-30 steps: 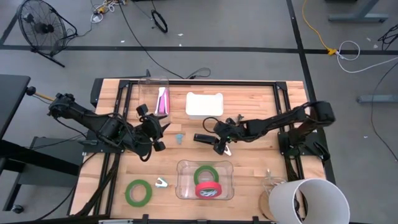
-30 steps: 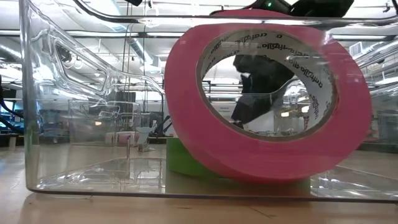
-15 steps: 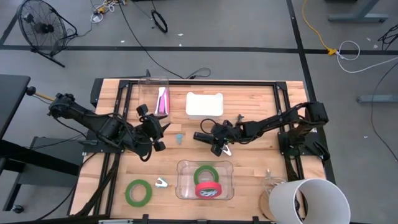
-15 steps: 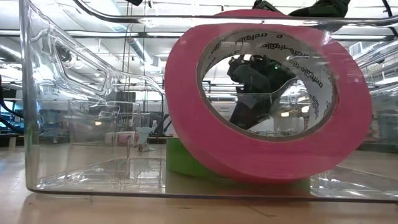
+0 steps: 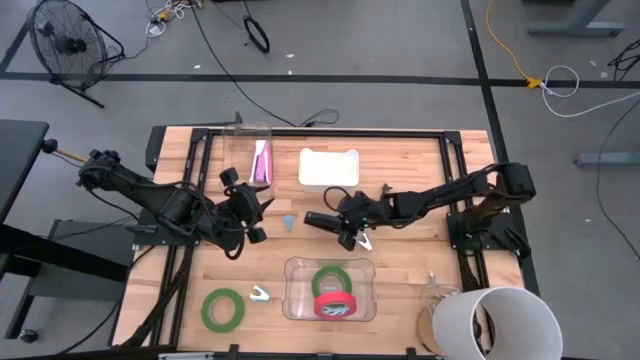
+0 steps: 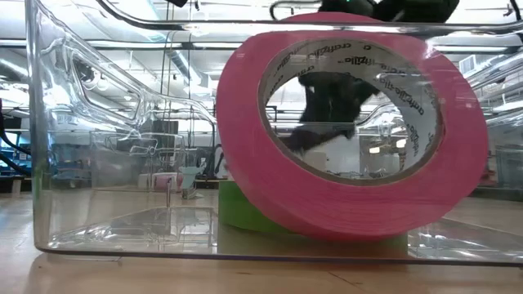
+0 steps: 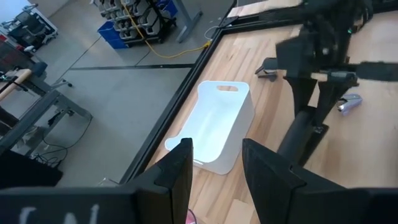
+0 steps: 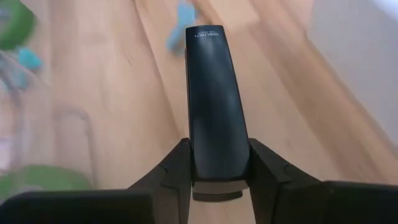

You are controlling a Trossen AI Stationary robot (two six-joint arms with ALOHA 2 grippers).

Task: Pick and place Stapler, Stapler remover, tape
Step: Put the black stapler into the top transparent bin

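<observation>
The right gripper [image 5: 340, 224] sits over the middle of the table with its two fingers [image 8: 171, 174] pressed against the sides of a dark stapler [image 8: 214, 106] — the stapler's long body sticks straight out ahead of the grip, held clear of the wood. Just beyond the stapler's tip lies a small light-blue piece [image 5: 288, 220]. Near the gripper, toward the table's front edge, stands a clear plastic bin [image 5: 295, 300] holding two tape rolls: a green roll [image 5: 330, 278] lying flat and a red roll [image 6: 351, 135] leaning on it. A second green roll [image 5: 222, 308] lies on the bare wood well off to the bin's side, with a small white staple remover [image 5: 260, 293] between it and the bin. Behind the gripper rests a white tray [image 5: 328, 167].

The left gripper [image 5: 252, 210] waits on the far side of the blue piece — its fingers [image 7: 177, 168] stand apart, holding nothing.
</observation>
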